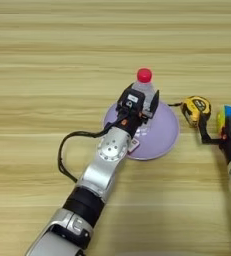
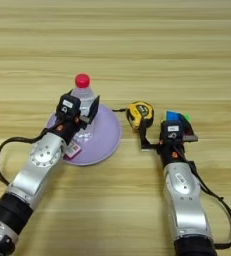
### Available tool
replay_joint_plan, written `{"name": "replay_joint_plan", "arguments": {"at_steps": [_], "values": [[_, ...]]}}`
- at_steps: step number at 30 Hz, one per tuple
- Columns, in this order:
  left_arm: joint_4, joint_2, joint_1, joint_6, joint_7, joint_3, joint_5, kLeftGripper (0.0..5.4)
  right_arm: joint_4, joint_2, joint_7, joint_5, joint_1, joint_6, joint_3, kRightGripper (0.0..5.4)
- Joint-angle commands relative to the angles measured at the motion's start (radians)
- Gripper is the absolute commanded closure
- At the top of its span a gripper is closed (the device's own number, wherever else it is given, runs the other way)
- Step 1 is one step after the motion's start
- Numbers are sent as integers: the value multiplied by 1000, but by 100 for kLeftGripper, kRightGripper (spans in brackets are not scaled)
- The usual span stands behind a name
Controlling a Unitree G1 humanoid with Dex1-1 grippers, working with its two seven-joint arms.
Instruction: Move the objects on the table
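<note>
On the round lilac plastic plate, which is taken here as the landmark, a clear plastic bottle with a red cap stands upright toward the far edge, and it is clasped at mid-height between the black fingers of the left pincer. A small flat red-and-white box is seen at the plate's near left edge, partly hidden under the left arm. To the right of the plate, just beside its rim, a yellow-and-black tape measure lies on the light-brown wooden bench; further right, a multicoloured puzzle cube is reached by the right pincer, whose fingers are open. The tall, light bottle could be tipped if it is dragged rather than lifted, and the plate could be shoved against the tape measure.
</note>
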Motion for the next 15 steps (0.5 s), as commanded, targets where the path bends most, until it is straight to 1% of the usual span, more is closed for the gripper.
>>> {"name": "replay_joint_plan", "arguments": {"at_steps": [1,15], "values": [[28,-88,56,-27,10,-4,0,220,18,2,3,3,5,17,-1,0],[58,-84,54,-47,18,1,0,220,20,1,4,4,2,18,-1,0]]}}
